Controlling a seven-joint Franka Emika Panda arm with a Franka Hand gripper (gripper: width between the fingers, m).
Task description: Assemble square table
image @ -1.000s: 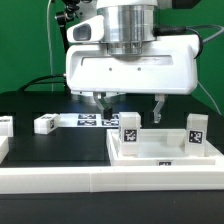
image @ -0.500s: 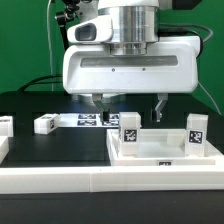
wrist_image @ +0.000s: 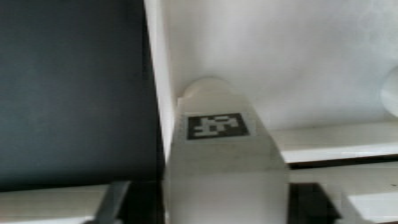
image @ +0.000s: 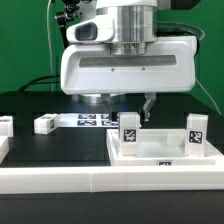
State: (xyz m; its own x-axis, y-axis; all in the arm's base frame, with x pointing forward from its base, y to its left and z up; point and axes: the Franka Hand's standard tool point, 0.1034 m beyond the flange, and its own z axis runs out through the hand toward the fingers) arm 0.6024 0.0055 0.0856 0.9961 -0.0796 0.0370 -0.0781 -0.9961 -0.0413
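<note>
Two legs stand upright on the tabletop [image: 165, 152], which sits by the near edge of the surface [image: 25, 108]. First leg [image: 129, 128] is at the tabletop's end twd the exterior view's left, second leg [image: 195, 130] twd its right. Tool [image: 128, 106] straddles the first leg's top; can't tell if it's clamped. Best approach, I'd judge: centre the grip, keep the leg vertical, squeeze firm w/o tipping.
</note>
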